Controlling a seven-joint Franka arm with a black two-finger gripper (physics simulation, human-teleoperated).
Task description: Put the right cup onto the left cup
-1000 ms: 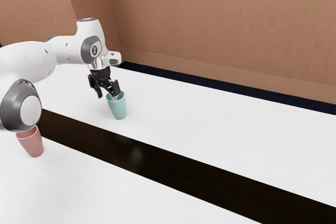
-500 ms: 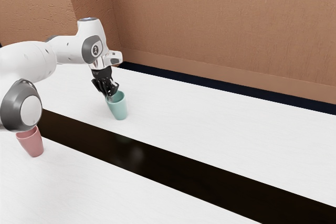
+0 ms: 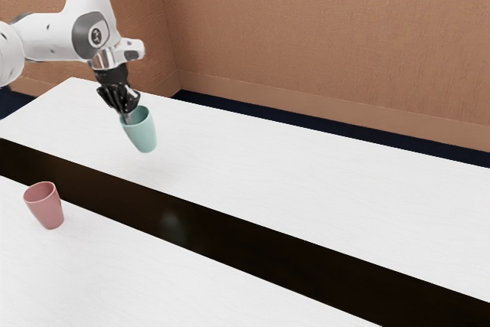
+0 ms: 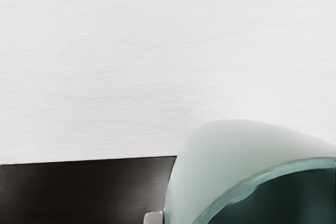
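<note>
Between the raised teal cup point(image 3: 142, 135) and the pink cup point(image 3: 47, 210), the only obstacle, there is room to pass.

A long, glossy black band point(image 3: 245, 237) crosses the white, faintly grained tabletop point(image 3: 306, 181); beyond the tabletop's far edge rises a textured brown wall point(image 3: 321, 28) with a plain brown baseboard point(image 3: 306, 106).

The teal cup point(image 3: 143, 135) hangs mouth up above the white tabletop point(image 3: 306, 181) — the pink cup point(image 3: 47, 211) stands upright on it.
</note>
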